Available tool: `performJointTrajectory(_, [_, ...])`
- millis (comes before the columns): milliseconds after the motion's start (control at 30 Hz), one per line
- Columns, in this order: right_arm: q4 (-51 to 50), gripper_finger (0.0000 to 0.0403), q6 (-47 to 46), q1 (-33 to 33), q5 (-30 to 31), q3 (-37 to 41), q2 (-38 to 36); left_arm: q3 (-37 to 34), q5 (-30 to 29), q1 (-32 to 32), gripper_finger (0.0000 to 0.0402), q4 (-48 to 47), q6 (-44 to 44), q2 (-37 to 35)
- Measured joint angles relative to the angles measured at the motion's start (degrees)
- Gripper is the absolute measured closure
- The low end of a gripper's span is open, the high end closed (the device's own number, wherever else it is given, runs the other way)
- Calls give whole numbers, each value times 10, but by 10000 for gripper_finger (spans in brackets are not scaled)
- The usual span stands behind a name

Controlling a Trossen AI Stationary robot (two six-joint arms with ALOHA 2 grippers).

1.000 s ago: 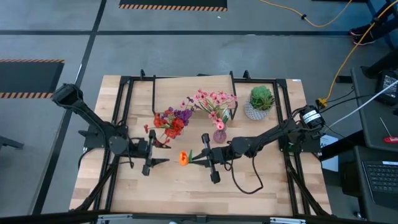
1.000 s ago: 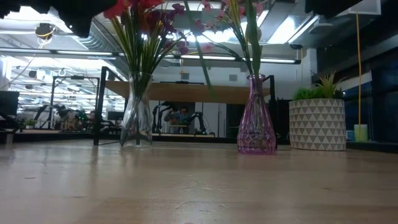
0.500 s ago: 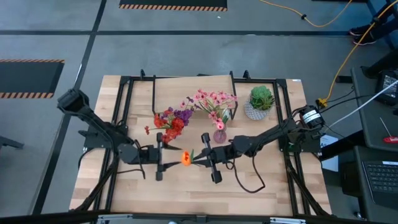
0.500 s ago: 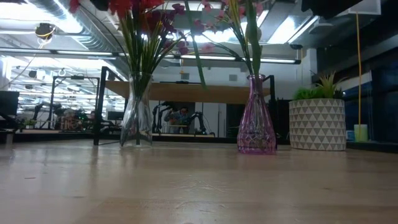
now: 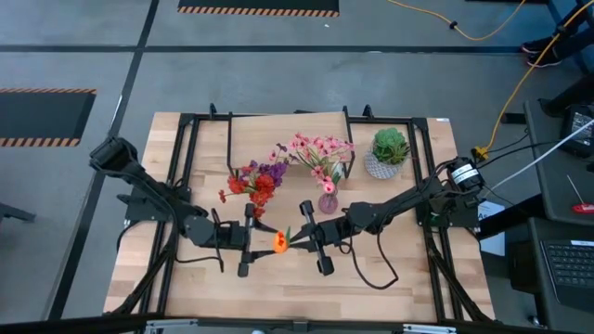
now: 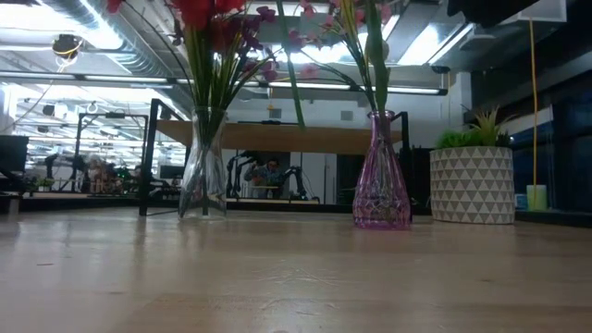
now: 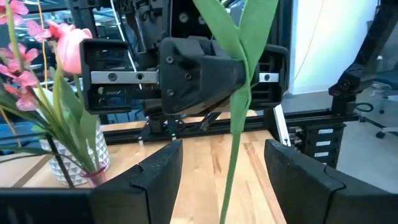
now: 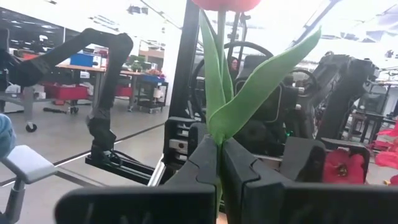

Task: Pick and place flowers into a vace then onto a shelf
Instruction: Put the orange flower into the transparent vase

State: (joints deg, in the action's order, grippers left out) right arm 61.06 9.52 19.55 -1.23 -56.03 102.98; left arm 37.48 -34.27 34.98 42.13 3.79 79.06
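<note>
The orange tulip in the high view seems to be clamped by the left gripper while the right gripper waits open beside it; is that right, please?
Not quite: the arms are swapped. The right wrist view shows the right gripper shut on the orange tulip at its stem, and the left wrist view shows the left gripper open, its fingers apart on either side of the stem. The high view shows both meeting at the flower.

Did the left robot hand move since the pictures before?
Yes. In the high view the left gripper has slid toward the table's middle, closer to the orange flower that the right gripper holds, and now sits below the clear vase.
</note>
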Motion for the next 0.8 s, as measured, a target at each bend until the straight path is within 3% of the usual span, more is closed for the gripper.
performJointTrajectory(800, [-51,403,28,-6,0,-58,34,12,8,-1,203,14,16,16])
